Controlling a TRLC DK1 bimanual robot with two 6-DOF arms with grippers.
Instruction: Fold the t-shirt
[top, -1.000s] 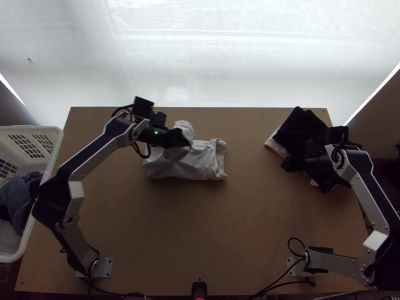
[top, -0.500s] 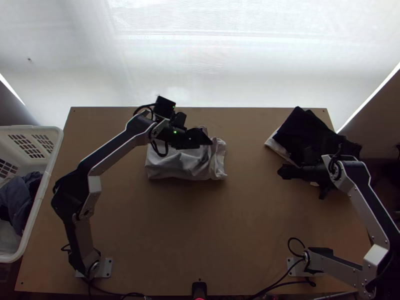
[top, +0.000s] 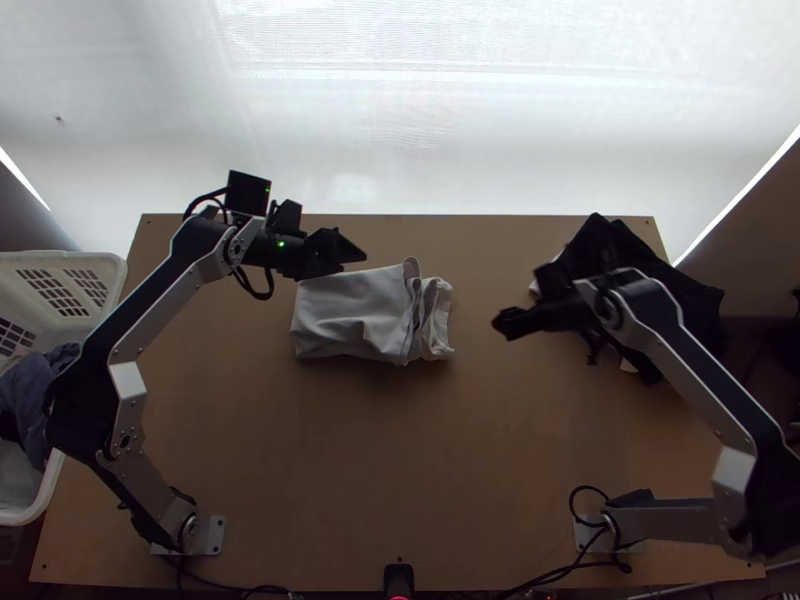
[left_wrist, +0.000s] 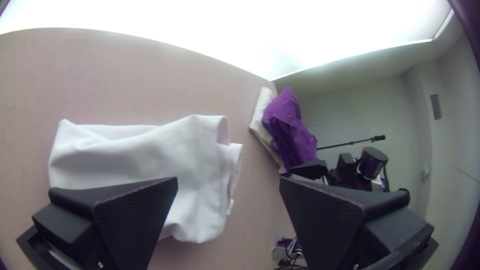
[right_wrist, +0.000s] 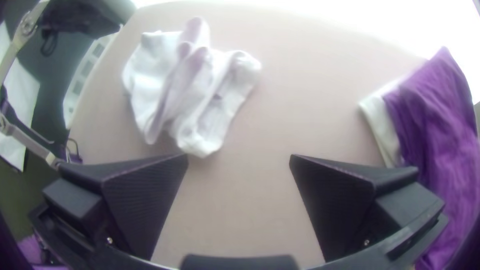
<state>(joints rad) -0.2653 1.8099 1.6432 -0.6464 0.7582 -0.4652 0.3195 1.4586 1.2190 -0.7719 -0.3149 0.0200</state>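
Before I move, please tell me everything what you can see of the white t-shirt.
The white t-shirt is matte, soft-looking cloth, lying on the table left of the middle, toward the far edge. It is folded into a roughly rectangular bundle: smoother, lightly wrinkled on the left, with loose layers standing up at the right end. The open left gripper is near its far left corner, without holding it.

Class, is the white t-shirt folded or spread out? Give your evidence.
Folded, though not neatly: the white t-shirt lies in a compact bundle, with doubled layers showing at one end.
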